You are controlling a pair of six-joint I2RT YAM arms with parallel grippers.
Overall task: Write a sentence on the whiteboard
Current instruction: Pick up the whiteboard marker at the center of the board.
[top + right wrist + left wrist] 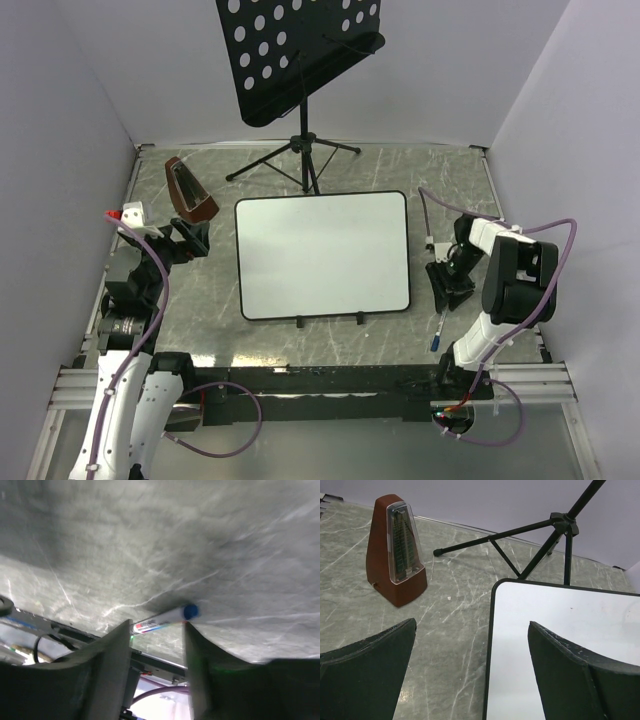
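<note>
Top external view: the whiteboard (322, 255) lies flat on the counter (200, 330), blank, with nothing written on it yet. The blue-capped marker (165, 620) lies on the counter to its right, just beyond the right fingers (107, 665), which are parted and empty. The left fingers (370, 675), wide apart, hold nothing beside the board's left edge. Picking up the marker and all the writing are left to do.

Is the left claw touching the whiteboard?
Apart. The top view shows a strip of table between the left claw and the whiteboard rim. The claw is open and holds nothing.
</note>
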